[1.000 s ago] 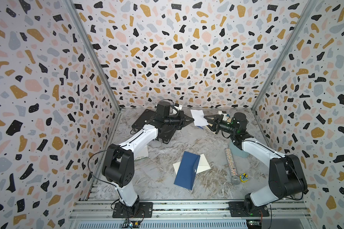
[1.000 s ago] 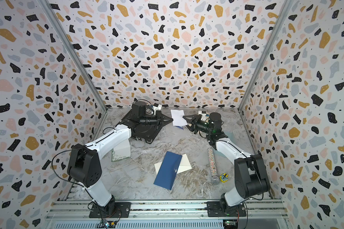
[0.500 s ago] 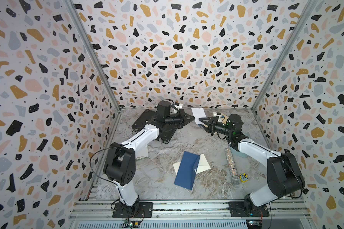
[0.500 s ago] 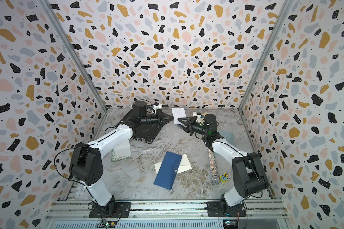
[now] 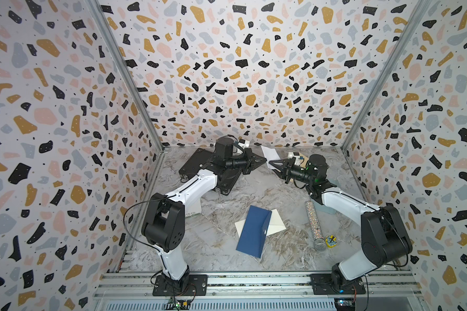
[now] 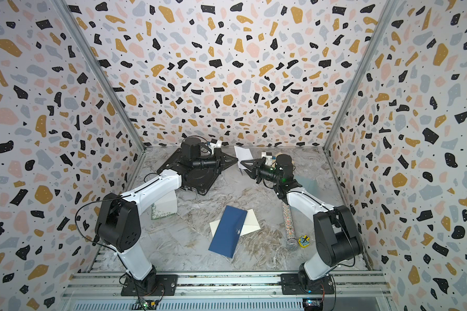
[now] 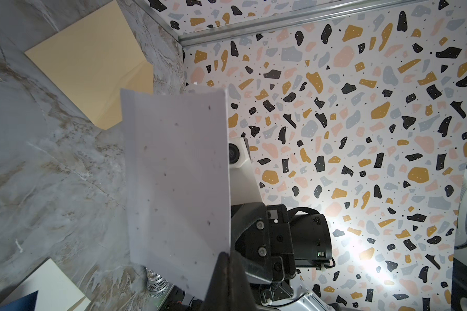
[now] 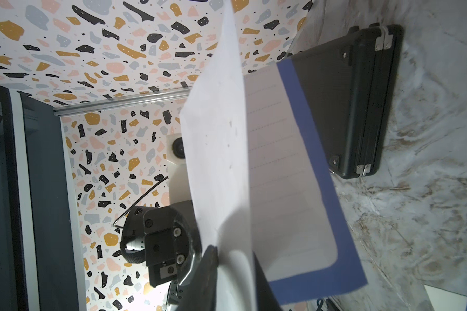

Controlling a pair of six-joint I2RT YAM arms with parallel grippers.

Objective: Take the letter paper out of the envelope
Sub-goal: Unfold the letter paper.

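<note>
Step in hand: extraction, in mid-air. The left tool (image 5: pixel 263 160) is clenched on a corner of the white speckled envelope (image 7: pixel 175 172), held up above the back edge of the counter (image 5: pixel 208 242), about midway along it. The lined letter paper (image 8: pixel 286 175) (blue border) shows beside the envelope in the right wrist view, apparently partly out. The right tool (image 5: pixel 271 162) faces the left, jaws straddling the sheets' edge; cannot tell whether they pinch. Next, I judge: the right must grip the letter alone, then draw away while the left anchors the envelope.
</note>
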